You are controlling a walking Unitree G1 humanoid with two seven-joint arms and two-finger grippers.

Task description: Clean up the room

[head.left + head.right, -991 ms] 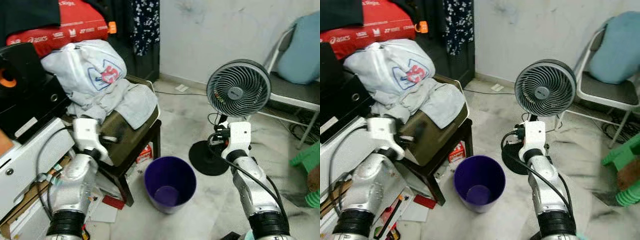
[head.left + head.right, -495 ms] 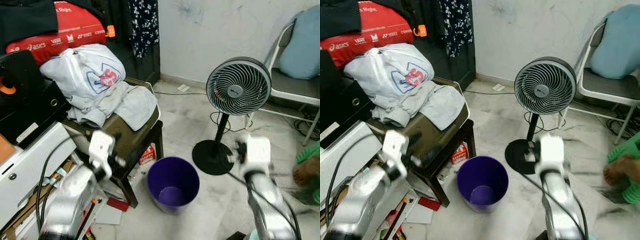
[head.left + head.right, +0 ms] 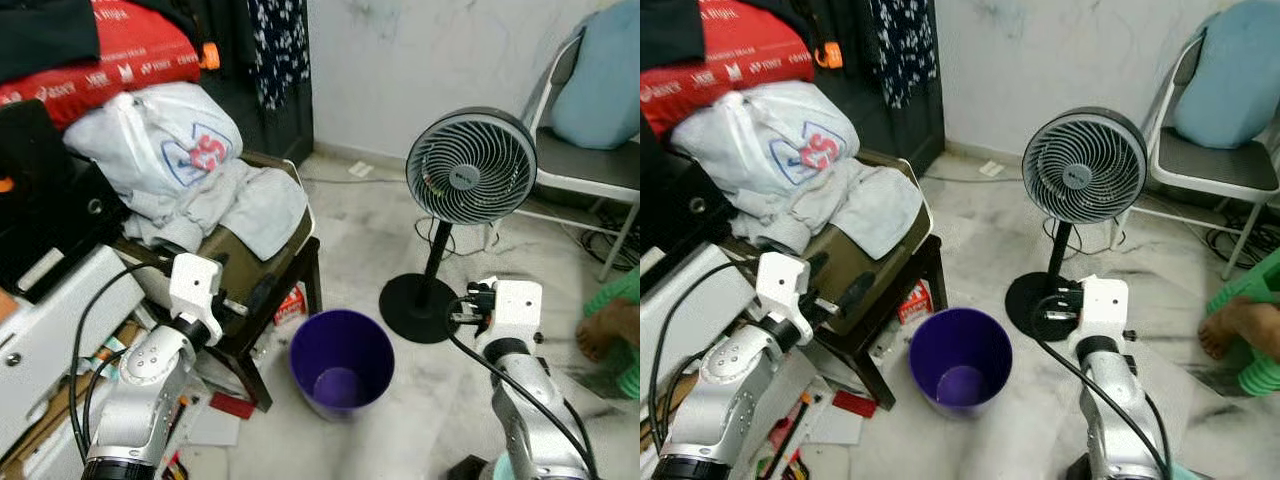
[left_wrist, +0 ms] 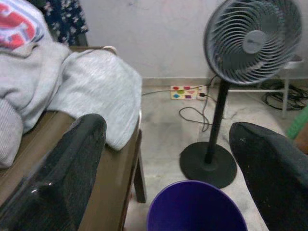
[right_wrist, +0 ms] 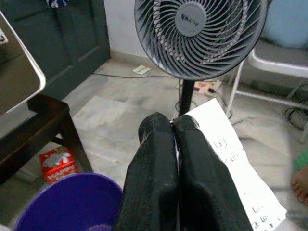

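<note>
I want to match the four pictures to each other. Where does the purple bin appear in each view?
Left eye view: purple bin on the floor, low and centre, right of the stool.
Right eye view: again low and centre, left of the fan's round base.
Left wrist view: its rim at the bottom edge, between the open left pincer fingers.
Right wrist view: bottom left corner, beside the shut right pincer.
Shared landmark: the grey standing fan, behind the bin.

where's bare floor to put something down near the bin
Bare tile lies behind the bin, between the stool and the fan base, running back to the wall. Another patch lies between the bin and the right gripper, shut on a paper. Left of the bin is crowded: litter under the stool, beside the open left gripper.
</note>
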